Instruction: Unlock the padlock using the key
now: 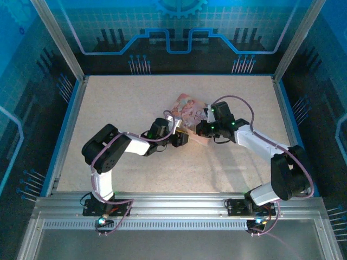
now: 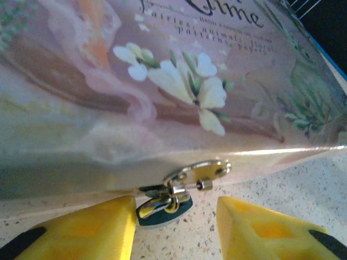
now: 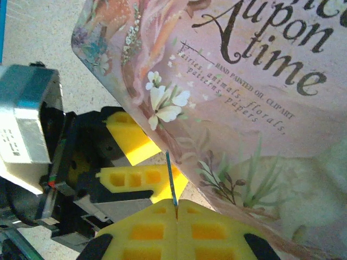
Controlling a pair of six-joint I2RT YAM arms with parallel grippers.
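On a speckled beige table (image 1: 162,162) lies a pink illustrated rectangular tin (image 1: 187,108). The left gripper (image 2: 176,216) stands released, its jaws either side of the tiny dark-bluish padlock with silvery shackle (image 2: 162,210), which hangs from the tin's front hasp (image 2: 198,172). The right gripper (image 3: 177,208) is clenched on the thin dark metal key (image 3: 171,179), just beside the tin's edge.

On the lid of the pink tin (image 3: 255,135), "upon" and "time" are written in large dark script. Under them "HAND PAINTED OIL CLIPART" is printed in small capitals, followed by "Fairies, animals, florals, patterns, papers" in small cursive.
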